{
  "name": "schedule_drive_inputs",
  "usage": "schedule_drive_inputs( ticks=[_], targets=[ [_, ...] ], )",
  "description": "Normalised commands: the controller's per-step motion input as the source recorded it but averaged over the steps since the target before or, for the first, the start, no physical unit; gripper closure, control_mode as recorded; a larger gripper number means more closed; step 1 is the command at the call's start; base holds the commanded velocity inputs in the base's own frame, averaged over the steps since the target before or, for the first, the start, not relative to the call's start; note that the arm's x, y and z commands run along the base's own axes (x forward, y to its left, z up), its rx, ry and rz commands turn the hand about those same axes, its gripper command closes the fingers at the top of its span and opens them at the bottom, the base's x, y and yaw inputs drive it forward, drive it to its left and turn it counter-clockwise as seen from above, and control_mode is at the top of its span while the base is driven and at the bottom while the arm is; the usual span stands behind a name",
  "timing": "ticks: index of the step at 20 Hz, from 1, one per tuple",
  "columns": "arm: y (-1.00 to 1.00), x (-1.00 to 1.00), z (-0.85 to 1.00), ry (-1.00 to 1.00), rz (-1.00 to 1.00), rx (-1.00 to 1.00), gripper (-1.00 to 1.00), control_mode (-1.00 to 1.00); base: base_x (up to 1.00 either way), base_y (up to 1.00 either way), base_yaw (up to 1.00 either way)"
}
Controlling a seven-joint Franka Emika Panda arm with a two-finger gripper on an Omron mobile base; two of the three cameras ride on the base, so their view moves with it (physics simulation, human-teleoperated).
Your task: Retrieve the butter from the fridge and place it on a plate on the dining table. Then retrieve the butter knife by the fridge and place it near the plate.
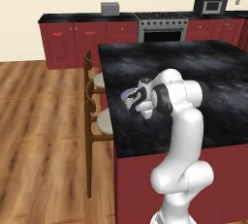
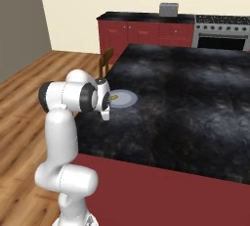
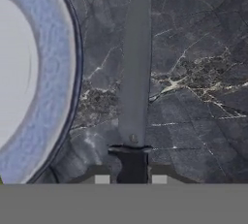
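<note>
Knife (image 3: 135,77) nearest, dark handle between two fingertips (image 3: 101,179), grey blade running straight out ahead of them over black marbled table (image 3: 203,48); fingers clamped on handle, one each side; whether blade touches stone cannot tell. Plate (image 3: 29,87) just beside blade, off to one side of fingers, lavender rim close to knife but apart. Gripper (image 2: 104,103) low over near corner of table by plate; butter (image 2: 114,96) small yellow stick on plate, just beyond fingers. Chairs (image 1: 92,102) along table edge.
</note>
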Motion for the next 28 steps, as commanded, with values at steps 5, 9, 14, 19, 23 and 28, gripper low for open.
schedule_drive_inputs(
  ticks=[5,9,14,19,23,28],
  targets=[
    [0.00,0.00,0.00,0.00,0.00,0.00,-1.00,-1.00,0.00,0.00,0.00],
    [0.00,-0.13,0.50,0.00,-0.02,0.00,-1.00,-1.00,0.00,0.00,0.00],
    [0.00,-0.17,0.92,0.07,0.02,0.00,-1.00,-1.00,0.00,0.00,0.00],
    [-0.08,-0.60,0.78,0.01,0.39,-0.13,-1.00,-1.00,0.00,0.00,0.00],
    [-0.03,-0.71,0.55,0.00,0.75,-0.38,-1.00,-1.00,0.00,0.00,0.00],
    [0.00,-0.69,0.76,0.05,0.77,-0.09,-1.00,-1.00,0.00,0.00,0.00]
  ],
)
